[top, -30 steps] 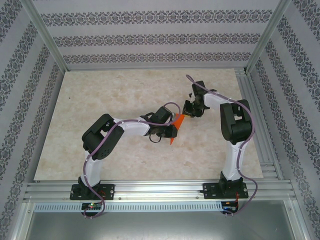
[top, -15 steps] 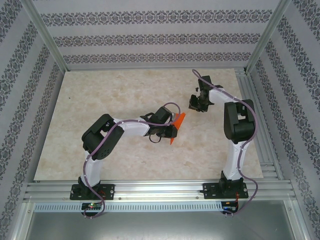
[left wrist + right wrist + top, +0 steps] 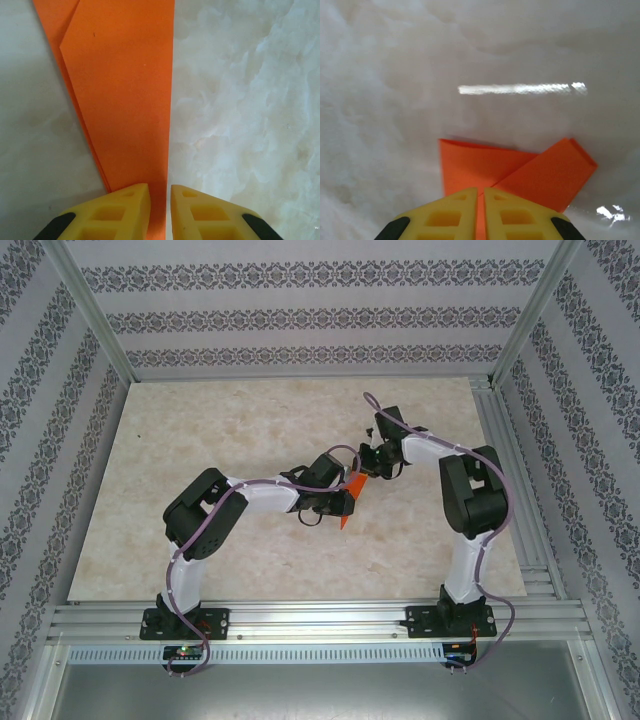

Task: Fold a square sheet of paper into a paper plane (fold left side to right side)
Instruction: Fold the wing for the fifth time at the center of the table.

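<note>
While you are holding the left tool (image 3: pixel 160 190) part open over the near end of the orange paper (image 3: pixel 125 90), its yellow fingers are standing almost together with the sheet passing into the slit between them. From there the paper is running straight away from that tool as a long narrow wedge that widens with distance, one straight edge on its right and a slanted, layered edge on its left, over the pale counter (image 3: pixel 240 100). From above, that long axis is slanting away from the left tool (image 3: pixel 340 502) up and rightward along the orange paper (image 3: pixel 352 495) toward the right tool (image 3: pixel 368 468), so the paper is lying between your two tools, each one at an end. At the far end the right tool (image 3: pixel 480 192) is standing closed, its tips right at the orange paper (image 3: pixel 480 162), where a flap is angling off to one side. Whether it is pinching a layer or only pressing down on it, I cannot tell. By my judgement the coming fold is turning on that axis: the left side must hinge over the line running tool to tool, and your right arm is the nearer one to the loose flap while your left is standing over the tail.
</note>
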Robot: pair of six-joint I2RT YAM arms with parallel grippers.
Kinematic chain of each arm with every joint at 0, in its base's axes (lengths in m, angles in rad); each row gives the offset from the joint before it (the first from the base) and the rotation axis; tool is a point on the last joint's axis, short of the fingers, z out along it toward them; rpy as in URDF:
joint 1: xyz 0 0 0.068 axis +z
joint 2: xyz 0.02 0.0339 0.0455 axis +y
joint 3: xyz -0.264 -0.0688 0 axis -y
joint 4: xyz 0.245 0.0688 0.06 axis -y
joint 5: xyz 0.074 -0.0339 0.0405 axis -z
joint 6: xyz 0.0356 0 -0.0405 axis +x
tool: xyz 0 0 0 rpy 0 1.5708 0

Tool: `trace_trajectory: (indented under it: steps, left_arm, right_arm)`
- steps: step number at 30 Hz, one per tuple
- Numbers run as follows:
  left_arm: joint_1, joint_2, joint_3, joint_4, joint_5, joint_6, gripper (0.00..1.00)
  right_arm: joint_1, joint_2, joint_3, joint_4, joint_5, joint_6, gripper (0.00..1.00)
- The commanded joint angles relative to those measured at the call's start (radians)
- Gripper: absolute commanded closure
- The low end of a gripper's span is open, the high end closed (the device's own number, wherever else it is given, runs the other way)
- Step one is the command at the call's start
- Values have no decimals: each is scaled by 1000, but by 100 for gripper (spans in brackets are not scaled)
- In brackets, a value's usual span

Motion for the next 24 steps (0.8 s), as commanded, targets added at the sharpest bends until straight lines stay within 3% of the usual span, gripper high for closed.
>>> trace_trajectory:
  steps: [1, 11, 24]
  left_arm:
    - [-27, 48, -50, -182, 19, -1, 77]
    - [-4, -26, 60, -183, 85, 31, 76]
    - [39, 43, 164, -135, 138, 50, 82]
  right_arm:
    - [-5, 36, -14, 25, 9, 20, 88]
    - [-7, 55, -62, 19, 52, 1, 88]
    - [-6, 43, -74, 18, 52, -1, 88]
